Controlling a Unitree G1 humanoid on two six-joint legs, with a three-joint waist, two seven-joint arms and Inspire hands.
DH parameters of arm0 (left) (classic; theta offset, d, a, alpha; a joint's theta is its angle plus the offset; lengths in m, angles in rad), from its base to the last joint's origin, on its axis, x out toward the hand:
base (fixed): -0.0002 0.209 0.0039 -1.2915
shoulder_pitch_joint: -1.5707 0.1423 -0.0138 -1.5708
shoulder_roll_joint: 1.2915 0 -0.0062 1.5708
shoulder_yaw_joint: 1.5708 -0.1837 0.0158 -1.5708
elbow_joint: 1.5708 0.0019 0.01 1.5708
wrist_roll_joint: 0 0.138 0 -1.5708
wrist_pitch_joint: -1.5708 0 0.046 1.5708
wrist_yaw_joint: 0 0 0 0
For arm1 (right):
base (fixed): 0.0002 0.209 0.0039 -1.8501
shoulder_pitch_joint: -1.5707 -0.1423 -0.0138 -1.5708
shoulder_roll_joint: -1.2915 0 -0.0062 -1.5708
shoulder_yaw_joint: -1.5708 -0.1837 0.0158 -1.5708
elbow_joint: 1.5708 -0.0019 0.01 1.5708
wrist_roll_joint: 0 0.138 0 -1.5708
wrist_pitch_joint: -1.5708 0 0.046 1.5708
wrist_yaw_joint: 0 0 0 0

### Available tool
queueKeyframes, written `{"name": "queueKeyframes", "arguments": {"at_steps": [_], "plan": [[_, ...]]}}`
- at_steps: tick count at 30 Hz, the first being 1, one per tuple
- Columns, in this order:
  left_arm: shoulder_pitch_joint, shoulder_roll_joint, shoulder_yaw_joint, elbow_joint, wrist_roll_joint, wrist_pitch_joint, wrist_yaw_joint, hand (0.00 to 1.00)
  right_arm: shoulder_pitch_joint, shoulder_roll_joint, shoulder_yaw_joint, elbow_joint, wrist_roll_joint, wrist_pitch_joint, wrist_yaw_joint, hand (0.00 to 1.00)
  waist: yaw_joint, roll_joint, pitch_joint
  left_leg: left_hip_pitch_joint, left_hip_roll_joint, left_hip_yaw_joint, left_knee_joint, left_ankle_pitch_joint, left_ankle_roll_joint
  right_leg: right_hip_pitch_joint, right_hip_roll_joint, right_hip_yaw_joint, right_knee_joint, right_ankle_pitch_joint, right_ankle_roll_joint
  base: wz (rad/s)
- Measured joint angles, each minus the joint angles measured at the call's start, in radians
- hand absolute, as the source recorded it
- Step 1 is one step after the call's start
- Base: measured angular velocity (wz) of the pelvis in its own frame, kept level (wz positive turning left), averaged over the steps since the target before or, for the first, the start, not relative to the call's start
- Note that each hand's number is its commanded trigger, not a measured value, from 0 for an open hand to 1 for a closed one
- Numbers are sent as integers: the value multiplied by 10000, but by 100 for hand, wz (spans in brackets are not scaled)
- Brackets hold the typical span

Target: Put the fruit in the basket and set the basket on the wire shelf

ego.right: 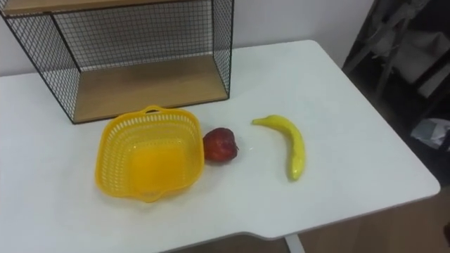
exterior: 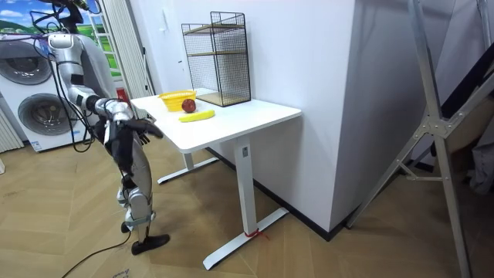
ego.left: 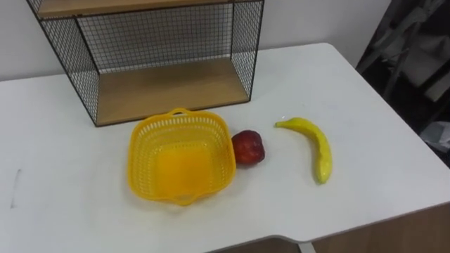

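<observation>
A yellow basket (ego.left: 140,137) sits empty on the white bench (ego.left: 365,126) before the wire shelf (ego.left: 169,88), with the apple (ego.left: 247,147) just beside it and the banana (ego.left: 316,147) farther right. The robot stands at the bench's end on a wood floor (exterior: 309,247). Its right robot hand (exterior: 145,128) is open.

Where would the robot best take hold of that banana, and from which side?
Around its thick middle, coming down from above. The banana lies flat on the white table, apart from the apple, with bare tabletop around it; both ends taper, so the middle probably gives the surest hold.
</observation>
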State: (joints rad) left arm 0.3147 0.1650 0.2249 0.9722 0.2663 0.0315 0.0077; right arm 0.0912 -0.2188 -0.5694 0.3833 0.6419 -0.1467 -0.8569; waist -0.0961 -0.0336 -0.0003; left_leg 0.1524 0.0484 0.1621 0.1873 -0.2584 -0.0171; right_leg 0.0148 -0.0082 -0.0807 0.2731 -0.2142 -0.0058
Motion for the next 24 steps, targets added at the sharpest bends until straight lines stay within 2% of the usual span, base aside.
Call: {"name": "queueKeyframes", "arguments": {"at_steps": [3, 5, 10, 14, 19, 21, 24], "plan": [[-71, 37, -139, 3, 5, -159, 46, 0, 1, -110, 149, -651, -848, -299, -386, 0, 189, -73, 17, -10, -19, -8, 2, 1, 1, -14, -26, -15, 4, -10, 17, 0], [-29, 37, -147, -17, -2, -305, 48, 0, 2, -143, 377, -1139, -1373, -341, -468, 0, 231, -98, 22, -33, -25, -2, 2, 1, 1, -48, -32, -15, 5, -13, 23, 0], [-115, 107, -191, -4, 1, -409, 61, 0, 6, -197, 1047, -2202, -2380, -637, -98, 0, 273, -154, 17, -109, -21, 2, 20, 1, 1, -107, -31, -25, 7, -9, 22, -1], [-201, 176, -535, 208, 2, -725, 70, 0, 2, -489, 1789, -2415, -3082, -746, 837, 0, 479, -125, 23, -72, -21, 5, 17, 1, 1, -35, -29, -25, 1, 24, 30, 0], [-187, 199, -733, 336, -5, -760, 69, 0, -250, -1034, 2640, -2414, -3742, -720, 2479, 0, 554, -119, 55, -34, -13, -7, 5, 0, 1, 53, -31, -40, 19, 36, 26, 0], [-200, 212, -733, 337, -4, -761, 35, 0, -327, -1316, 2778, -2340, -3737, -695, 3377, 0, 710, -191, 91, -16, -9, -11, 6, 0, 1, 55, -33, -50, -41, 38, 24, 0], [-253, 276, -724, 423, 6, -760, -40, 0, -344, -1507, 2925, -2212, -3784, -561, 4447, 0, 839, -333, 94, -20, -4, -30, 6, 1, 2, 88, -29, -79, -154, 59, 31, 2]]}}
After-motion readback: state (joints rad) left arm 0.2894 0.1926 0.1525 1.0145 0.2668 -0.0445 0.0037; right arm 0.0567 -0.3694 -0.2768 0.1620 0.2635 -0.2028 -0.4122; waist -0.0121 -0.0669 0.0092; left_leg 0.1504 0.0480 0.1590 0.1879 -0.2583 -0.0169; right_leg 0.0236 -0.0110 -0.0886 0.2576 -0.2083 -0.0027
